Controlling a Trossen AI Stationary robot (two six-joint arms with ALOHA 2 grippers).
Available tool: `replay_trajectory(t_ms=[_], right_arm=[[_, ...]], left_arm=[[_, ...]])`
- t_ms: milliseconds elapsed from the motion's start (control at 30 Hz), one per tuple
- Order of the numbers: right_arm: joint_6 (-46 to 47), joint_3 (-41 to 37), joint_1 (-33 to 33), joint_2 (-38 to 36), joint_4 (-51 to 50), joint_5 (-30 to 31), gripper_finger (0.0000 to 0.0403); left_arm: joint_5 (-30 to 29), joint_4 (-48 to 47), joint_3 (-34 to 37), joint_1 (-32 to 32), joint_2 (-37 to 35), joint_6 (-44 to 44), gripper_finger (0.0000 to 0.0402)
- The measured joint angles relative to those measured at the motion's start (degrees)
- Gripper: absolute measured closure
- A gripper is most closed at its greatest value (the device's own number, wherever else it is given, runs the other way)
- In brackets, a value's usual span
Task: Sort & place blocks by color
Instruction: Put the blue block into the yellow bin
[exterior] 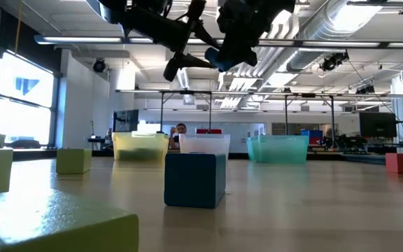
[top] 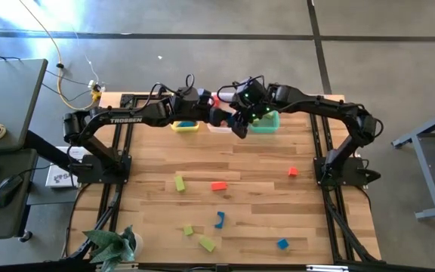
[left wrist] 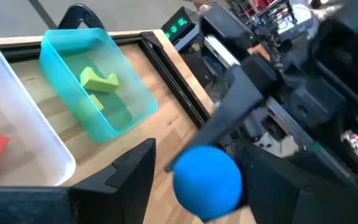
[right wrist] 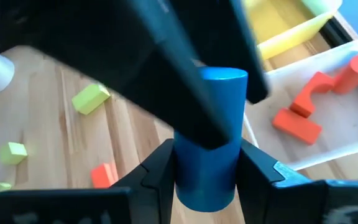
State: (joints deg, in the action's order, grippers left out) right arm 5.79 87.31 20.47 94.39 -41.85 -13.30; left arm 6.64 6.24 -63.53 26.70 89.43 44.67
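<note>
A blue cylinder block (right wrist: 209, 134) is held in the air above the far middle of the table, in front of the bins. My right gripper (right wrist: 207, 171) is shut on it. My left gripper (left wrist: 197, 171) is open and meets it there, one finger on either side of the block's round end (left wrist: 207, 180). Both grippers (top: 232, 121) overlap in the high view. Loose blocks lie on the table: yellow-green (top: 180, 183), red-orange (top: 218, 186), red (top: 293, 172), a blue arch (top: 219, 220) and a blue cube (top: 282, 243). My right gripper pinches the blue cylinder's lower half (right wrist: 204, 180) between its two fingers (right wrist: 160, 168), which lie across its length. The block is lifted clear of the table. My left gripper has one finger (right wrist: 185, 93) crossing in front of the cylinder's upper half; whether it touches I cannot tell.
Three bins stand in a row at the far edge: a yellow one (top: 186, 127), a clear one (top: 219, 127) holding red-orange blocks (right wrist: 316, 93), and a teal one (left wrist: 114, 124) holding yellow-green blocks (left wrist: 98, 81). A potted plant (top: 112, 243) sits at the near left corner.
</note>
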Motion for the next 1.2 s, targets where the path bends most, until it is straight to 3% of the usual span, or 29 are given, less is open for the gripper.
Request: replay_trajectory(t_ms=[600, 700, 1000, 1200], right_arm=[[1.8, 0.0, -0.7, 0.0, 0.1, 2.4, 0.0297], [1.7, 0.0, -0.7, 0.0, 0.0, 2.4, 0.0297], [1.9, 0.0, -0.7, 0.0, 0.3, 6.5, 0.0178], [0.5, 0.0, -0.5, 0.0, 0.1, 7.3, 0.016]], left_arm=[[1.8, -0.8, 0.0, -0.5, -0.1, -0.4, 0.0295], [1.7, -1.2, 0.0, -0.5, -0.1, -1.3, 0.0297], [0.4, -3.5, 0.0, -0.6, -0.1, -2.0, 0.0296], [-6.4, -10.3, 0.0, -0.5, -0.1, -5.9, 0.0297]])
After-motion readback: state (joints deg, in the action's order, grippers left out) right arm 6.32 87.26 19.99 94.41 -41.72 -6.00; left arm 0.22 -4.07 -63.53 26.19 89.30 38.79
